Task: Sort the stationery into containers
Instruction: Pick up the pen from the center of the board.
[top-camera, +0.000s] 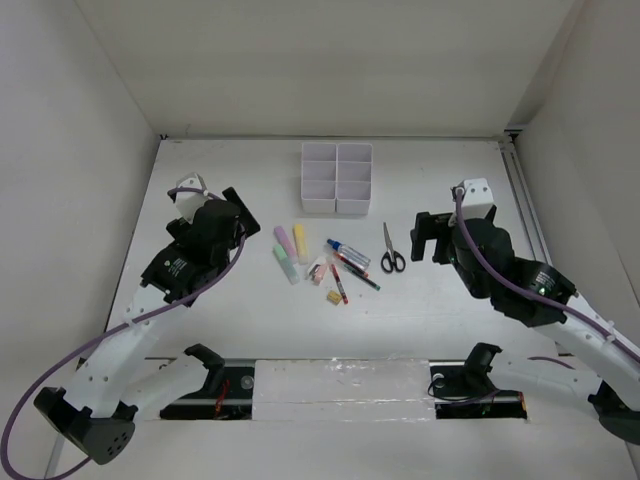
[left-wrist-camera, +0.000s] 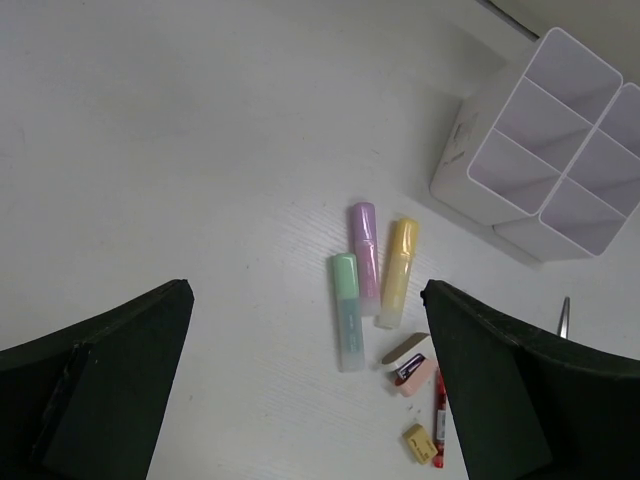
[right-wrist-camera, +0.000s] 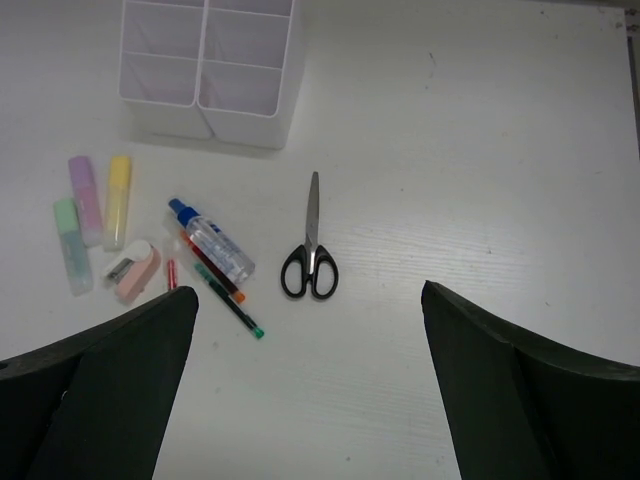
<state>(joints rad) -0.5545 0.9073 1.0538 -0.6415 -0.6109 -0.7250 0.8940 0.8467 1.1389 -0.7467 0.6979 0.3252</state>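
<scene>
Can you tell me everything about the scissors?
The scissors have two black loop handles, plastic-looking, and thin silvery metal blades, shut together. They lie flat on the white table, blades pointing to its far side, handles to the near side. Nothing touches them; the pens lie apart beside them.

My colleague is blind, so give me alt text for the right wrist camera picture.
Black-handled scissors lie closed on a white table, framed by the right gripper's dark, spread fingers. To their left lie pens, a blue-capped clear bottle and three pastel highlighters; a white divided tray stands beyond.
</scene>
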